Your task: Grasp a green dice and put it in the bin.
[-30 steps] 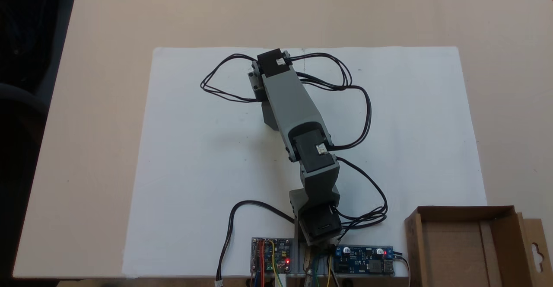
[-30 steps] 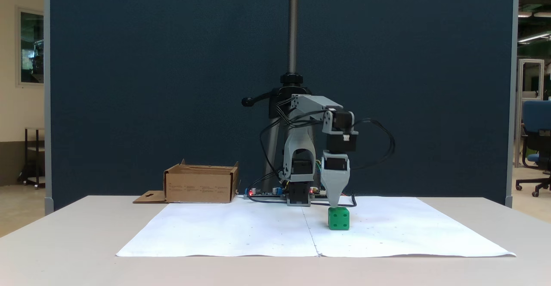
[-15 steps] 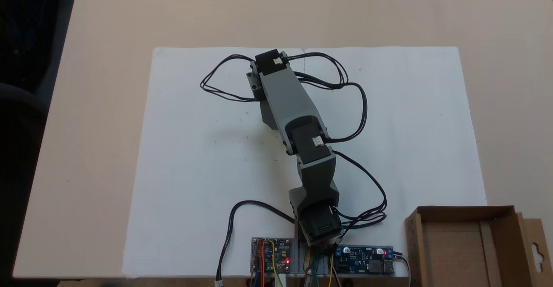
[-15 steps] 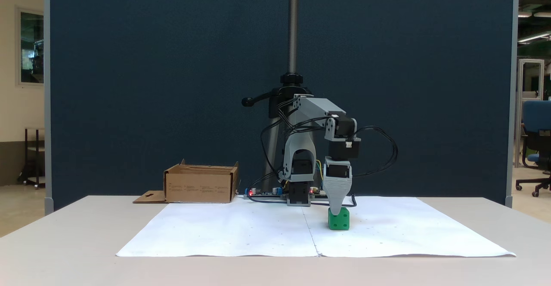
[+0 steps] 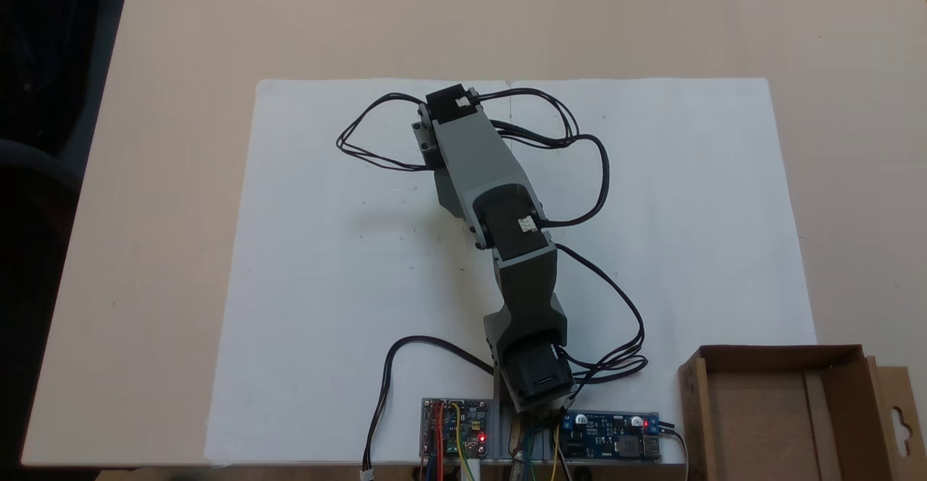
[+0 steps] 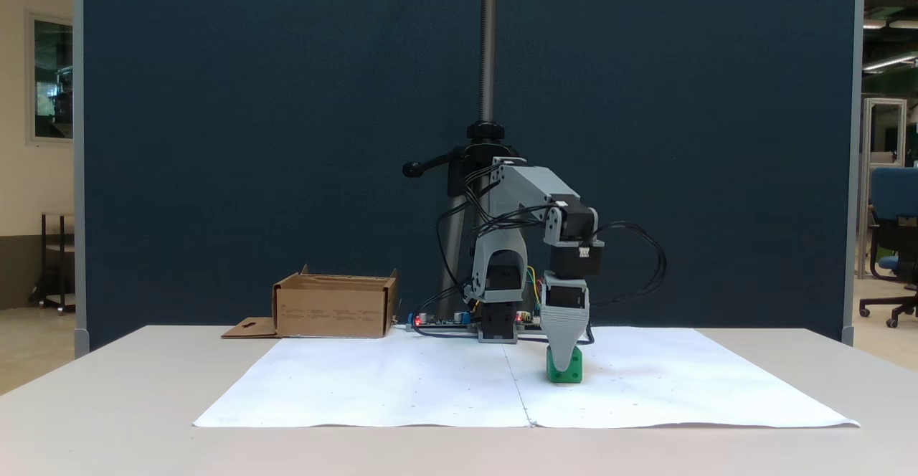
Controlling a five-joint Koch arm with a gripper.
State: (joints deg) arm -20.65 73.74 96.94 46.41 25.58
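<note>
A: Entry, side-on fixed view. Where is the green dice point(image 6: 566, 370)?

B: On the white paper sheet point(image 6: 401, 383), a little right of the sheet's centre crease, resting on the sheet. In the top-down fixed view the arm point(image 5: 481, 169) covers that spot.

A: And the pincer point(image 6: 563, 350)?

B: Pointing straight down, its grey tapered tip lowered over the upper left part of the dice and overlapping its front face. Only one grey wedge shows; the two jaws line up one behind the other from this side, so I cannot tell how wide they stand or whether they grip the cube.

A: Is the dice off the paper?

B: No. Its lower edge meets the sheet.

A: Bin point(image 5: 786, 412) position?

B: Top-down fixed view: lower right corner, on the paper's corner, flaps up, one flap with a hang-tab cut-out spread to the right. Inside looks bare cardboard. Side-on fixed view: the bin point(image 6: 335, 307) sits left of the arm's base, well apart from the dice.

A: Anything else near the base?

B: Two circuit boards point(image 5: 612, 437) with red lights along the near edge, and black cables point(image 5: 586, 169) looping off the arm.
</note>
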